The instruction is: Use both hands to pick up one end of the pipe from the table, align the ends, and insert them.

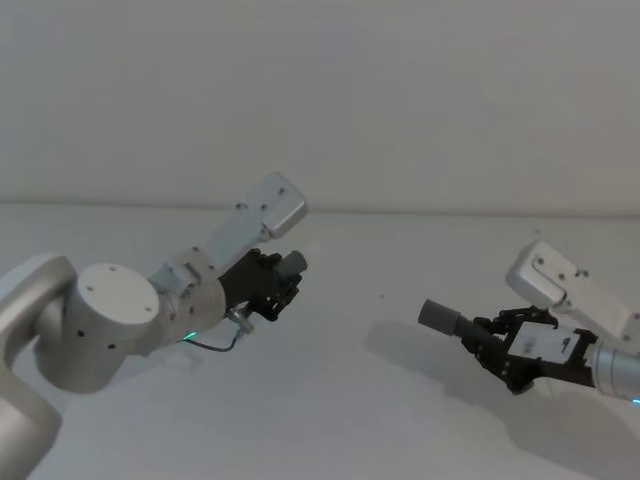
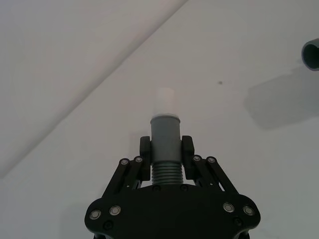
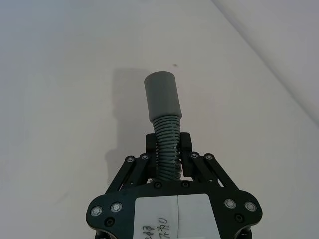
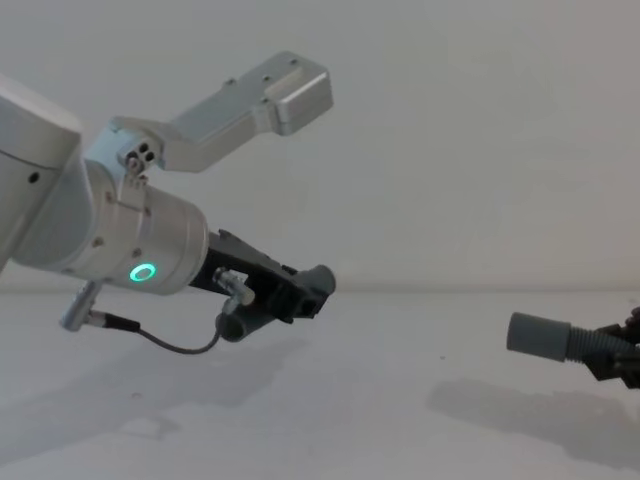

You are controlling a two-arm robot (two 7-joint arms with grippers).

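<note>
My left gripper (image 1: pixel 278 283) is shut on the shorter grey pipe piece (image 2: pixel 165 132), held above the white table (image 1: pixel 350 420). Its whitish narrow end (image 2: pixel 165 101) sticks out past the fingers (image 2: pixel 144 149). To the right, my right gripper (image 1: pixel 497 338) is shut on the ribbed part of the other pipe piece (image 3: pixel 167 144), also off the table. Its wide grey collar end (image 1: pixel 440 317) points left toward the left gripper. A clear gap separates the two ends. In the chest view the collar (image 4: pixel 540 337) hangs lower than the left gripper (image 4: pixel 312 285).
A plain white wall rises behind the table's far edge (image 1: pixel 420 212). Shadows of both arms fall on the table surface (image 4: pixel 380 420). A thin black cable (image 4: pixel 180 345) loops under my left wrist.
</note>
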